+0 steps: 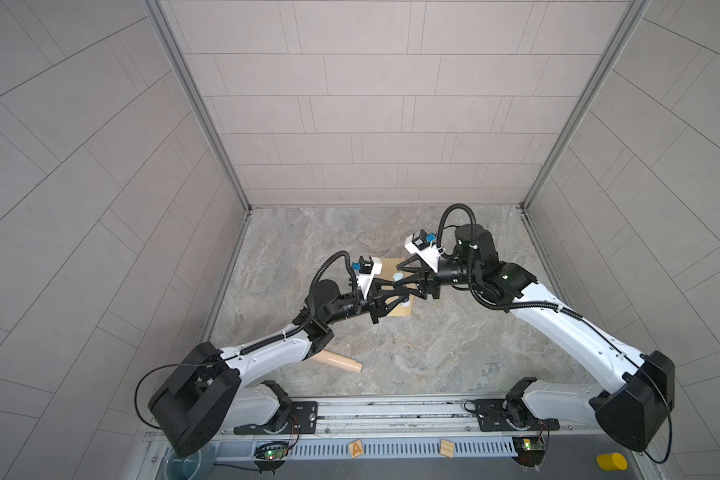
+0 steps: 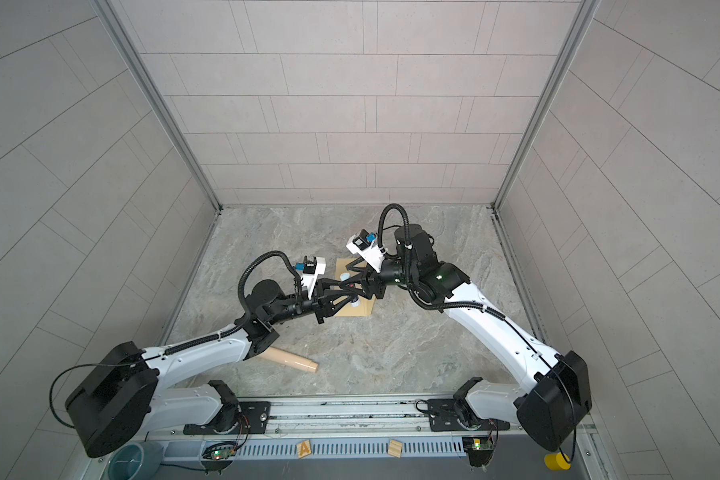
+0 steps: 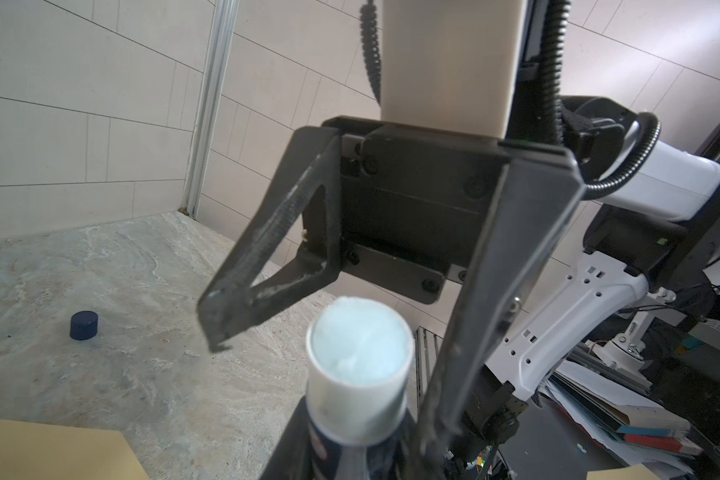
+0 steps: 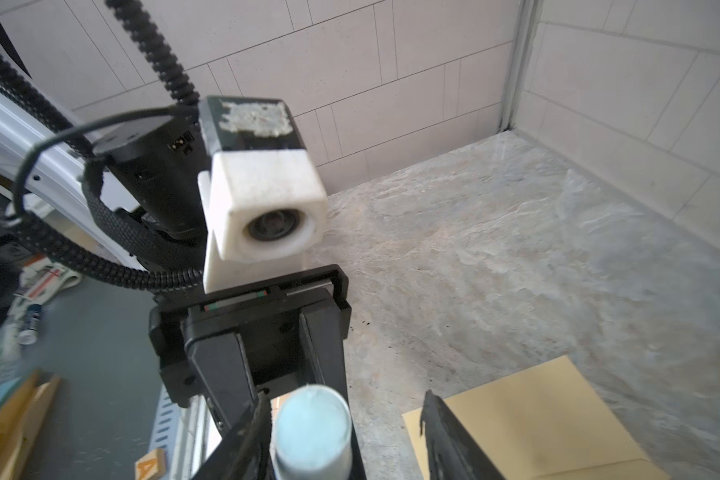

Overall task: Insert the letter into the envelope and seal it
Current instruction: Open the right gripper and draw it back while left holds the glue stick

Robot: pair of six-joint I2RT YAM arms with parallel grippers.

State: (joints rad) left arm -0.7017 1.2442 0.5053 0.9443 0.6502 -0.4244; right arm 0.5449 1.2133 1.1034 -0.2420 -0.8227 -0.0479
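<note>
The tan envelope (image 1: 392, 266) (image 2: 360, 311) lies flat on the stone table under both grippers, and its corners show in the wrist views (image 3: 55, 449) (image 4: 536, 415). The letter is out of view. My left gripper (image 1: 406, 296) (image 2: 353, 294) (image 3: 358, 457) is shut on a white glue stick (image 3: 360, 374) (image 4: 312, 432) with a bare pale blue tip, held above the envelope. My right gripper (image 1: 400, 279) (image 2: 346, 282) (image 4: 345, 395) faces it tip to tip and is open. One of its fingers (image 4: 250, 436) is beside the stick and the other stands apart.
A dark blue cap (image 3: 84, 325) lies on the table beyond the envelope. A beige cylinder (image 1: 337, 362) lies near the left arm at the front. Wooden blocks (image 1: 356, 449), a yellow cylinder (image 1: 611, 461) and a teal bowl (image 1: 183, 465) sit along the front rail. Tiled walls enclose three sides.
</note>
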